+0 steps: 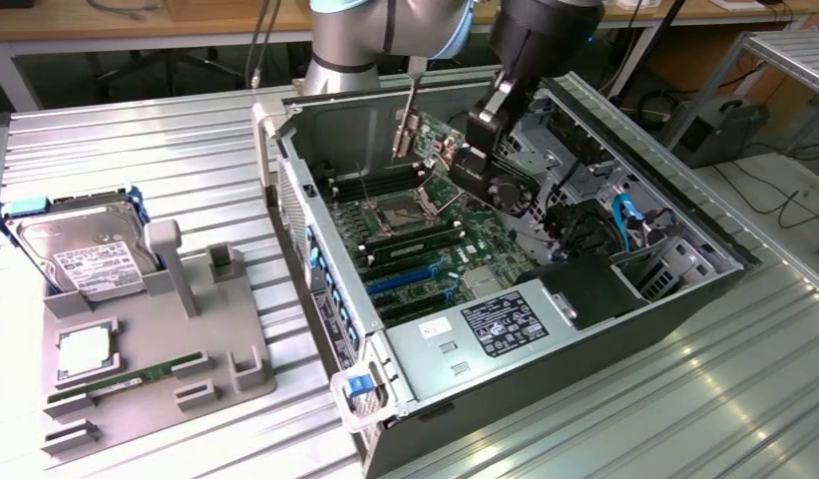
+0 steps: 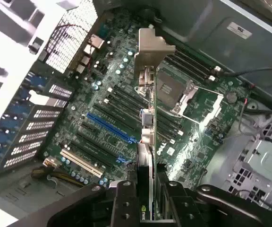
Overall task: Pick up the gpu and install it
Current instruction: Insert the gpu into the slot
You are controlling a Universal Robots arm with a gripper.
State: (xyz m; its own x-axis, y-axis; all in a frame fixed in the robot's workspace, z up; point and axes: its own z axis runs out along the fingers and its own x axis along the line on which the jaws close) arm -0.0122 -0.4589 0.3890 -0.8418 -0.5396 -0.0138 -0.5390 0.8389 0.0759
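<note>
A ribbed metal table (image 1: 143,150) carries the work, with benches and cables behind it. Far off toward the exterior view's left of the fingers, a grey fixture tray (image 1: 157,329) holds a silver hard drive (image 1: 83,254) with blue rails, a square processor (image 1: 83,351) and a slim green memory stick (image 1: 123,379). Nearer the fingers lies an open computer case (image 1: 702,235) on its side, its motherboard (image 1: 423,239) facing up. The gripper (image 1: 476,160) hangs over the upper part of this board, at the end of the arm (image 1: 369,30). In the wrist view the fingers (image 2: 124,203) are closed on the gpu (image 2: 145,156), clamping the thin card from both sides so that it stands on edge between them. The card reaches straight out from the fingers to its silvery bracket (image 2: 150,49), which shows in the exterior view as an upright strip just to the left of the gripper. Below the card lie the dark expansion slots, a blue slot (image 2: 110,127) on one side of it and the processor socket (image 2: 178,92) on the other. The card looks raised off the board, not seated in a slot.
</note>
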